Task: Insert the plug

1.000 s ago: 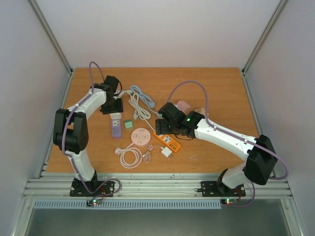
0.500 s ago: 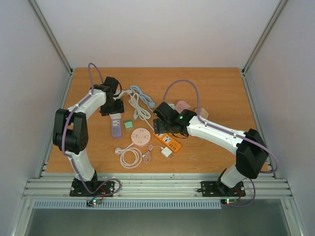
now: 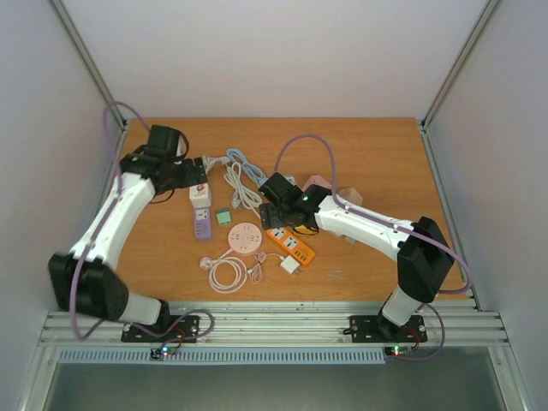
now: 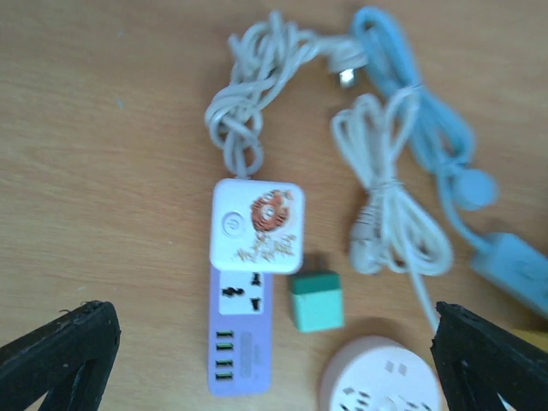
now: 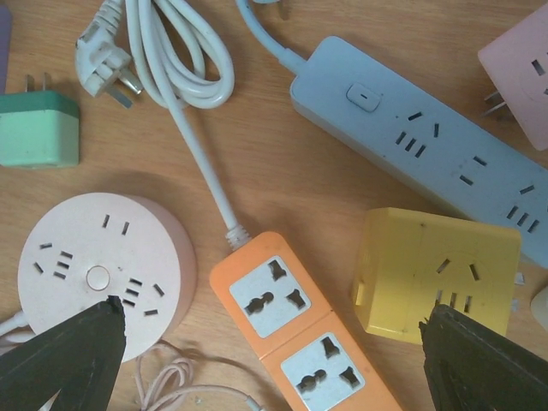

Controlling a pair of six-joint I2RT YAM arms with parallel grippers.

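Note:
A white square plug adapter with a cartoon print (image 4: 257, 224) sits on the upper end of a purple power strip (image 4: 241, 342); both also show in the top view, adapter (image 3: 199, 194) and strip (image 3: 202, 225). My left gripper (image 4: 272, 318) is open and empty, high above them; in the top view (image 3: 181, 175) it is just left of the adapter. My right gripper (image 5: 274, 318) is open and empty over an orange power strip (image 5: 300, 334), also in the top view (image 3: 278, 212). A yellow adapter (image 5: 437, 270) lies beside the orange strip.
A green cube charger (image 4: 317, 300), a round pink socket (image 5: 103, 265), a blue-grey strip (image 5: 419, 137) and a pink adapter (image 5: 518, 68) lie around. Coiled white (image 4: 394, 205) and blue (image 4: 424, 120) cables lie behind. A pink cable coil (image 3: 225, 272) lies near the front.
My left arm has swung its elbow out to the left and its gripper has come away from the white adapter, which stays on the purple strip. My right gripper has shifted slightly left and back.

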